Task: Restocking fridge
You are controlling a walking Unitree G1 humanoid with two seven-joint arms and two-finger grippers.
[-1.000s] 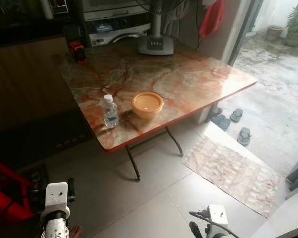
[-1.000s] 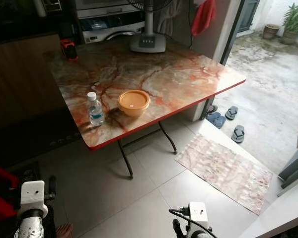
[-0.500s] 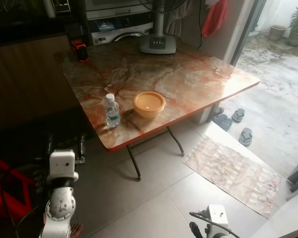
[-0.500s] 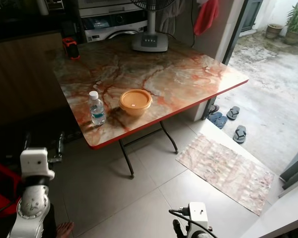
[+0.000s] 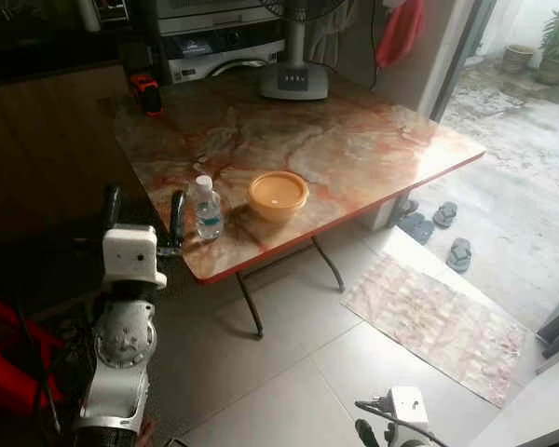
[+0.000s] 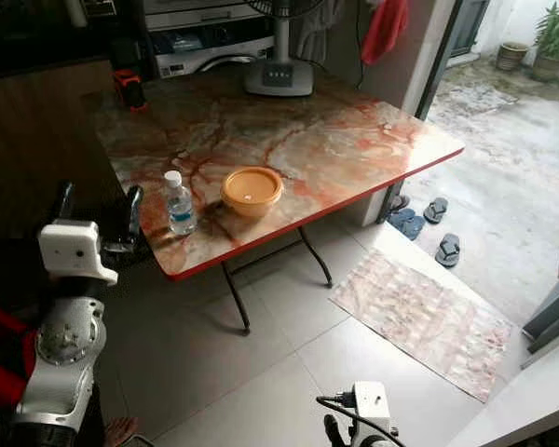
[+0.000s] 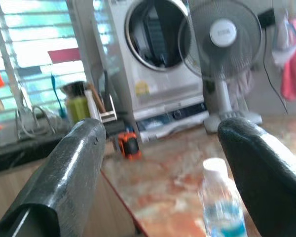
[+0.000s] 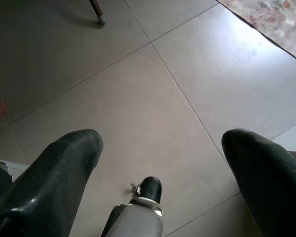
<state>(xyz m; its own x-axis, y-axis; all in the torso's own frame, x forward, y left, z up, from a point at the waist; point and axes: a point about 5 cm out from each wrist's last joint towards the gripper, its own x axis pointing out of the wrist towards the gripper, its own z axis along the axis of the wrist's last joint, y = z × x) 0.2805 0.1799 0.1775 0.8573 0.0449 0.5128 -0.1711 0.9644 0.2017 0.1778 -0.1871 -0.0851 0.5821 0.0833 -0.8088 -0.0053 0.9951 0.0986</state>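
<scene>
Left gripper (image 5: 142, 207) spread wide beside water bottle (image 5: 206, 209) | risk: finger knocks bottle off table (image 5: 354, 140) edge; right gripper (image 8: 163, 163) spread, idle

Marble-patterned table (image 5: 354, 149), water bottle (image 5: 206, 209), orange bowl (image 5: 278, 195), fan (image 5: 293, 79)

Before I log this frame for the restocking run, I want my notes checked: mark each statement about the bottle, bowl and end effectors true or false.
1. The water bottle stands upright on the marble table. True.
2. The left end effector is shut on the bottle. False: it is open beside it, not touching.
3. The orange bowl sits on the floor. False: it sits on the table, beside the bottle.
4. The right end effector is open, pointing at floor tiles. True.
5. A fan base stands at the table's far edge. True.
</scene>
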